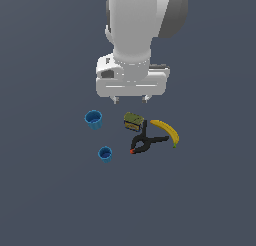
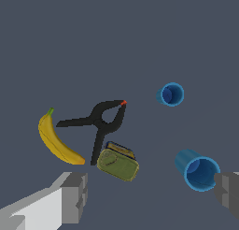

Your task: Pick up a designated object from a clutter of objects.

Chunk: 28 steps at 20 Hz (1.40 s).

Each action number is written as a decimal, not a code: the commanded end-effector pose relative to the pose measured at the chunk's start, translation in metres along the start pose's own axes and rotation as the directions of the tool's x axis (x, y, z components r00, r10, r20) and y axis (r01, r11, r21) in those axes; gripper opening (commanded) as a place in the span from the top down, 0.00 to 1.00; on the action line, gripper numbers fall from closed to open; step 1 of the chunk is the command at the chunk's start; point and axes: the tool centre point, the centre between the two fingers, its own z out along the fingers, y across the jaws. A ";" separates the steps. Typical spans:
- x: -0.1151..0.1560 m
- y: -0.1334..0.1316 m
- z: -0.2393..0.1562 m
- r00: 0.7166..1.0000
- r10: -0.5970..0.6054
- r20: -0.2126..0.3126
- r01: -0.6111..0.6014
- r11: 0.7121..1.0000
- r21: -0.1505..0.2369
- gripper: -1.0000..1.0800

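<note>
Both views: banana's (image 2: 57,142) green stem tip (claw (image 2: 151,196) wide apart)

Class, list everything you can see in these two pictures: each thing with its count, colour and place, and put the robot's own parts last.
smaller cup: one, bright blue, upright, nearest the camera in the exterior view, apart from the rest.
larger cup: one, blue, upright, toward the exterior view's left, behind the smaller one.
box: one, olive-green, mid-scene, at the clamp's handle end.
spring clamp: one, black with a red tip, lying flat between box and banana.
banana: one, yellow, toward the exterior view's right, beside the clamp.
floor: one, dark grey-blue, under everything.
arm: one, white and grey, above the clutter.
gripper: one, white, jaws open, holding nothing.
</note>
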 end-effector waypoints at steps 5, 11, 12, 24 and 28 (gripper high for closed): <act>0.000 0.003 0.002 1.000 -0.009 0.003 0.009 1.000 -0.005 0.04; 0.000 0.011 0.005 0.999 -0.035 0.014 0.035 0.999 -0.019 0.04; 0.000 0.011 0.005 0.999 -0.036 0.014 0.036 0.999 -0.019 0.04; 0.018 0.023 0.030 1.000 -0.002 0.004 0.003 1.000 -0.010 0.04; 0.032 0.034 0.052 1.000 0.026 -0.004 -0.026 1.000 -0.003 0.04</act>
